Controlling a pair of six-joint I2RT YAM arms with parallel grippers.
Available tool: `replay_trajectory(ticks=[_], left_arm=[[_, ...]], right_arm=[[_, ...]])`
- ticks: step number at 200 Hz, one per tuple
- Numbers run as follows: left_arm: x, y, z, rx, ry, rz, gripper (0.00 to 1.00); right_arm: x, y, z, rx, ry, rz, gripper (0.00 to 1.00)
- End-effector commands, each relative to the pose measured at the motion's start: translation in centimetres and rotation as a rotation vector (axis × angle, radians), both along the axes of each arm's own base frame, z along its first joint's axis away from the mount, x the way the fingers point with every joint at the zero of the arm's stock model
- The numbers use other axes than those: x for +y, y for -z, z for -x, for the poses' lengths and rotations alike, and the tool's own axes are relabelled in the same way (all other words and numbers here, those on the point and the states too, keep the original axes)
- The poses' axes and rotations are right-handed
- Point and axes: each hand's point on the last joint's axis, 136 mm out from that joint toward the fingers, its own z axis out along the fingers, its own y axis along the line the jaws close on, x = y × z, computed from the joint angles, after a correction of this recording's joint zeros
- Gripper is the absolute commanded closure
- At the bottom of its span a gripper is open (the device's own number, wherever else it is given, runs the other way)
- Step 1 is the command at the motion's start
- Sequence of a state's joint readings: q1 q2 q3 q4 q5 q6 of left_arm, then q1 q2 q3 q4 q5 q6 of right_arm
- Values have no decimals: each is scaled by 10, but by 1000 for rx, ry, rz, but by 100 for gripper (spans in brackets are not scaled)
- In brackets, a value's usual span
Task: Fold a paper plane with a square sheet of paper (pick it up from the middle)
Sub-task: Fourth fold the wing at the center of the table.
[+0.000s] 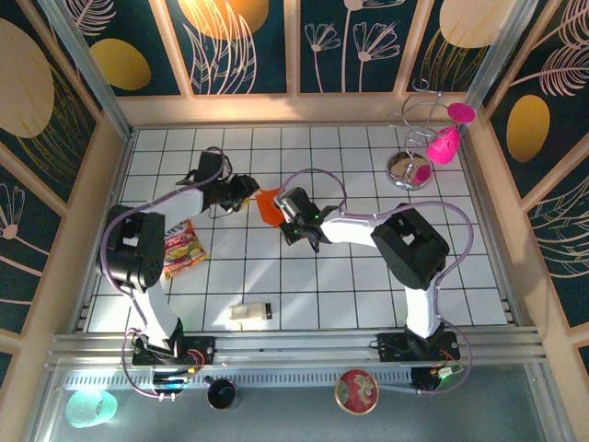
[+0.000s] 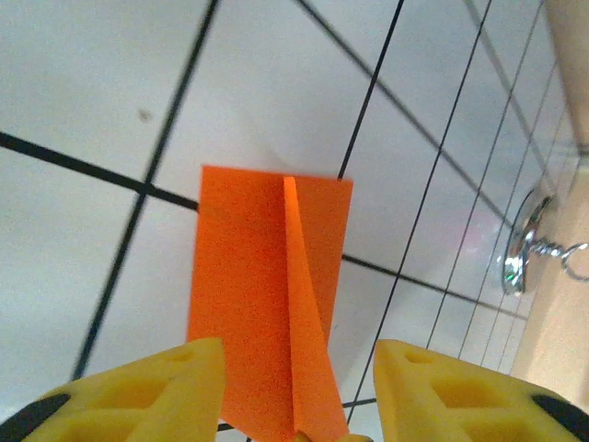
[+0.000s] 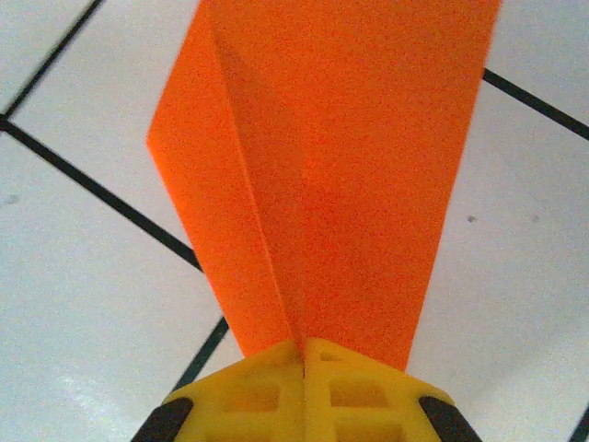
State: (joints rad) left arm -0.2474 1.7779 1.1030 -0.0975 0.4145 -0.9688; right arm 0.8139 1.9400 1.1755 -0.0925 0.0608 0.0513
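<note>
Square sheet of paper [image 1: 268, 206], creased narrow, centre of top frame over desk [image 1: 368, 295]: right tool [image 3: 304, 354] pinching its ridge, apparently steadying it; left tool [image 2: 296, 368] wide, astride its end.

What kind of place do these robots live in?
Likely a robot practice booth: left arm and right arm bolted to a metal rail, a white gridded table, flower-painted walls boxing it in.

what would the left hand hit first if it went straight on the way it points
The orange paper, between the left hand's open fingers and pinched by the right hand; how near is hard to judge.
</note>
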Motion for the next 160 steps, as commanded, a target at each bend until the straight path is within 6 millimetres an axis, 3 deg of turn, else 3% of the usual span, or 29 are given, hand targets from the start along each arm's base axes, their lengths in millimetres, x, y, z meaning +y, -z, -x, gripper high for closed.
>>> replay_trajectory(ticks=[1, 29, 33, 62, 160], left_arm=[[11, -4, 7, -30, -22, -34, 52], [11, -19, 12, -102, -25, 3, 52], [11, -11, 19, -88, -21, 8, 52], [-2, -11, 30, -114, 12, 117, 59], [-43, 40, 63, -4, 103, 183, 77]], right_arm=[[7, -5, 11, 121, -46, -47, 100], [8, -12, 9, 182, -48, -76, 100], [8, -12, 9, 191, -49, -82, 100], [12, -13, 9, 262, -59, -118, 100], [23, -5, 13, 396, -103, -219, 100]])
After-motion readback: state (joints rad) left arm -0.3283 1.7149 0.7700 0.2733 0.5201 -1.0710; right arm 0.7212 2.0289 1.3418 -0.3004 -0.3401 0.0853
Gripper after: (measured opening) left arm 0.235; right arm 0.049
